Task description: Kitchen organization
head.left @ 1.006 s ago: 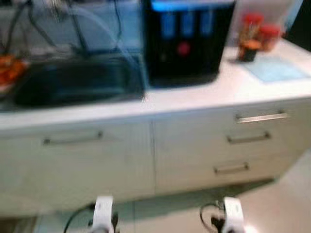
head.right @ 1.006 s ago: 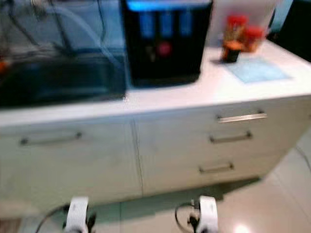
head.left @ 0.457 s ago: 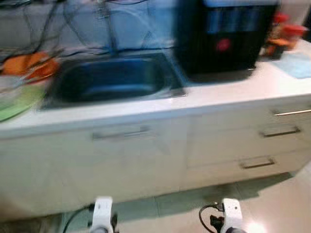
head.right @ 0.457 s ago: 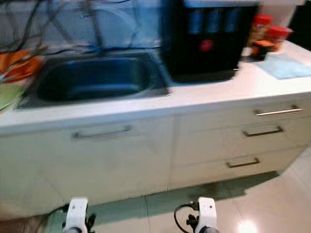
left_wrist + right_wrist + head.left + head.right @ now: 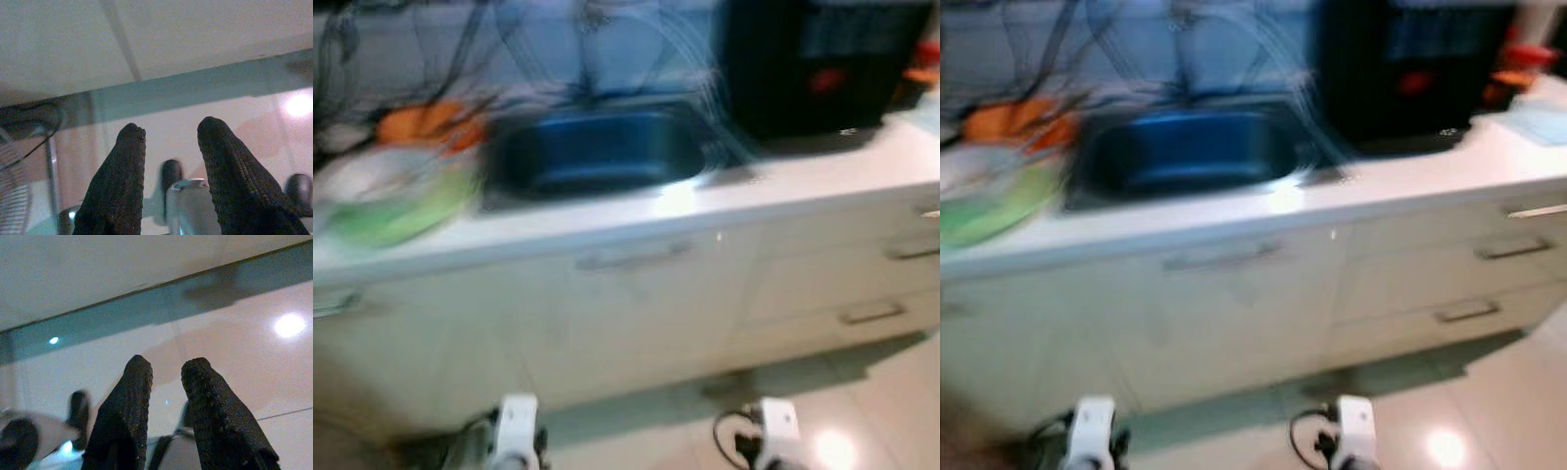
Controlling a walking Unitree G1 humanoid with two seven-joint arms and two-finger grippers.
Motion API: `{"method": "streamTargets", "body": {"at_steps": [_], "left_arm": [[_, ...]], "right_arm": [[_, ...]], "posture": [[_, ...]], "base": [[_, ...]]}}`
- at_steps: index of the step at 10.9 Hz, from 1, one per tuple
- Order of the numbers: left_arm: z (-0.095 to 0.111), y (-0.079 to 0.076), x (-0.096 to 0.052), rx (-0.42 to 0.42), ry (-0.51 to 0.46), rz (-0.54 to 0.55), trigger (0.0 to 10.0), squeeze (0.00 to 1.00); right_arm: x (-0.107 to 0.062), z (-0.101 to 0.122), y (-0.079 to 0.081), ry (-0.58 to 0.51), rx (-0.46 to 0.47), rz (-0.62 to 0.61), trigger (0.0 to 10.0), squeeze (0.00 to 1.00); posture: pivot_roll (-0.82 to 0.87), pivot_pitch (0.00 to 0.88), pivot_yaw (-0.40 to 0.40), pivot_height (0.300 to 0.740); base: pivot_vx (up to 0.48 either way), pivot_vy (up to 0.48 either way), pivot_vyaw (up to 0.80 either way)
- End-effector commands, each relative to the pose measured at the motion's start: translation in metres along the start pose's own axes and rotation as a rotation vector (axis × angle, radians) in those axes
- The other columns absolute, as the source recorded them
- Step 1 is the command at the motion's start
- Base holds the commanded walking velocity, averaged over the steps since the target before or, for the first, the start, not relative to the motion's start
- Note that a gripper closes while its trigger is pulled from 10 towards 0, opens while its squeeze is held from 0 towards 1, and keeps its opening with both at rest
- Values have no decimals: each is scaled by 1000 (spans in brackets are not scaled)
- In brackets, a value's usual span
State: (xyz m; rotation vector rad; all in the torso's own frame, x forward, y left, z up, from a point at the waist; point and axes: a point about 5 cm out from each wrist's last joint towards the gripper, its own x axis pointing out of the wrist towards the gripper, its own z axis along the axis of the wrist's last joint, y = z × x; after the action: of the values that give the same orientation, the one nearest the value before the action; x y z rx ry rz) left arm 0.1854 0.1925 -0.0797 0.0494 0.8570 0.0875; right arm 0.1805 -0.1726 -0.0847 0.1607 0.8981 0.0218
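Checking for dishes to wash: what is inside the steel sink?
The dark steel sink basin looks empty as far as the blurred view shows. Its near inner wall is hidden by the white counter edge, so small items there cannot be ruled out.

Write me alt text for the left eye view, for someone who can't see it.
Blurred view of a white kitchen counter with a dark steel sink at centre, a black appliance to its right, and green and orange dishes to its left. White cabinet drawers sit below, and both robot arms hang low above the floor.

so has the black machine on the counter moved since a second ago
No. The black machine keeps its place just right of the sink; the whole picture slid right together, so the camera turned left.
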Motion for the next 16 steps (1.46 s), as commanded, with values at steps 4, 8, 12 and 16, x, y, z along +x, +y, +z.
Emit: {"method": "streamTargets", "body": {"at_steps": [4,8,12,16], "left_arm": [[10,4,0,94,-94,17,10000,0],[16,-4,0,107,-144,24,10000,0],[30,-9,-4,264,-316,33,10000,0],[127,1,-37,324,-872,68,10000,0]], "right_arm": [[2,10,4,-36,-29,13,10000,0],[1,20,-6,-109,-61,-44,10000,0],[-3,29,-10,-233,-74,-77,10000,0],[-7,37,-8,-357,-112,-68,10000,0]], "posture": [[145,12,25,740],[137,6,-1,740],[124,24,-10,740],[115,48,-9,740]], "base": [[0,0,0],[0,0,0],[0,0,0],[0,0,0]]}}
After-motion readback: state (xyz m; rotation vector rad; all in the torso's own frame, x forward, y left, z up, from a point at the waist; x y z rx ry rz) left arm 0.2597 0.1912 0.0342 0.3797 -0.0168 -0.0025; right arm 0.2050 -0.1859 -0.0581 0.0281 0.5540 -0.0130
